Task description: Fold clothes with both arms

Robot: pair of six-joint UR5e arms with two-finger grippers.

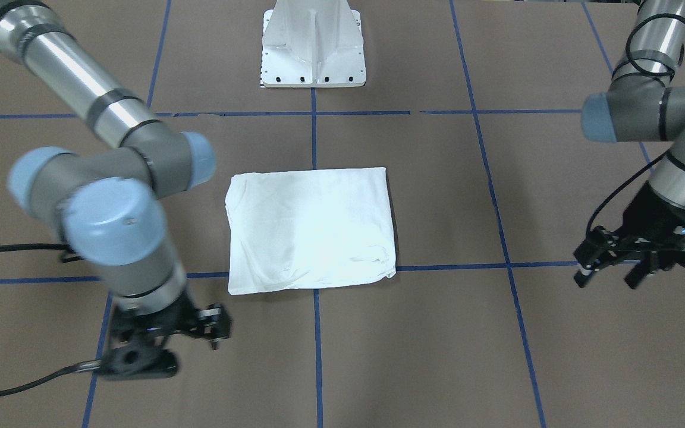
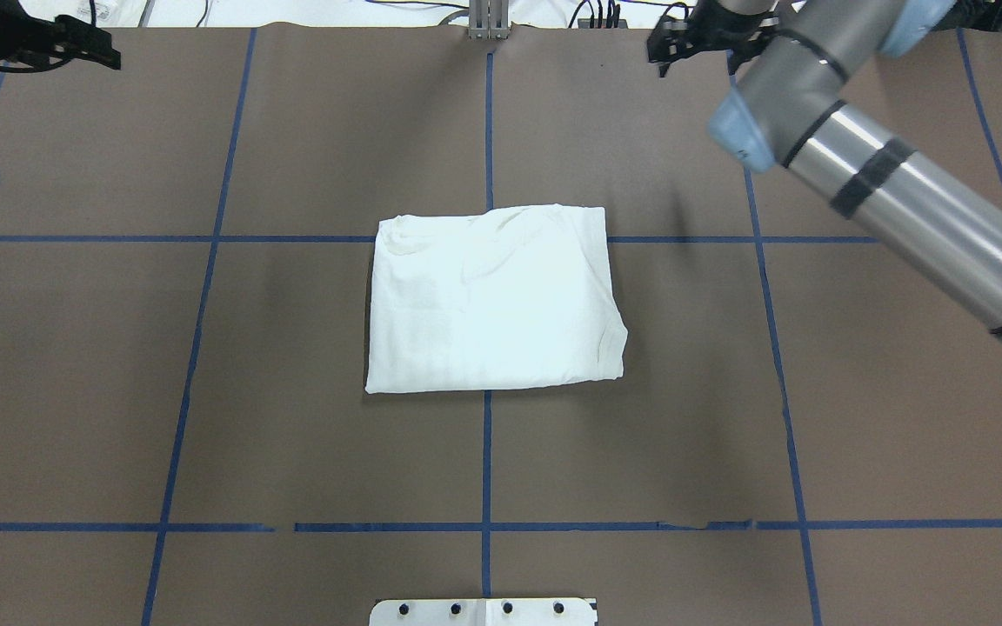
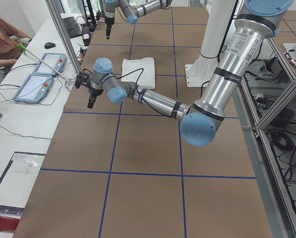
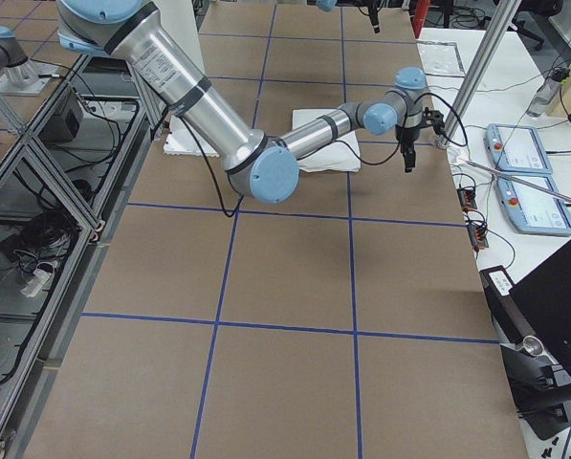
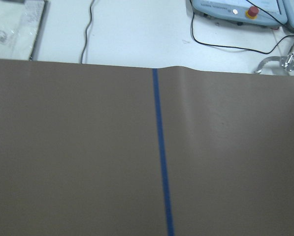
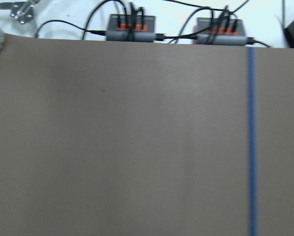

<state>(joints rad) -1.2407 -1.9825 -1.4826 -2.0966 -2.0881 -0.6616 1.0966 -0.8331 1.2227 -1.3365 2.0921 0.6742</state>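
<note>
The front and overhead views show the shirt (image 2: pixel 492 300) whole. It is a white folded rectangle lying flat at the middle of the brown table (image 2: pixel 292 435), over a crossing of blue tape lines (image 2: pixel 197 348). Neither wrist camera catches the shirt. Each sees only bare table, one tape line and gear past the table's edge: a control pad (image 5: pixel 235 10) with a red button on the left, grey cable boxes (image 6: pixel 132 27) on the right.

The left gripper (image 1: pixel 610 279) hangs well apart from the shirt on the robot's left, its fingers spread and released. The right gripper (image 2: pixel 697 56) is well off the shirt's other side. It is blurred from the front, but the overhead view shows its fingers apart, grasping nothing.

In the right side view the right arm (image 4: pixel 314 134) crosses in front of the shirt and hides part of it. The white base (image 1: pixel 314 53) stands on the robot's side of the shirt. In the left side view a person (image 3: pixel 4 42) sits beyond the table's far edge from the shirt.
</note>
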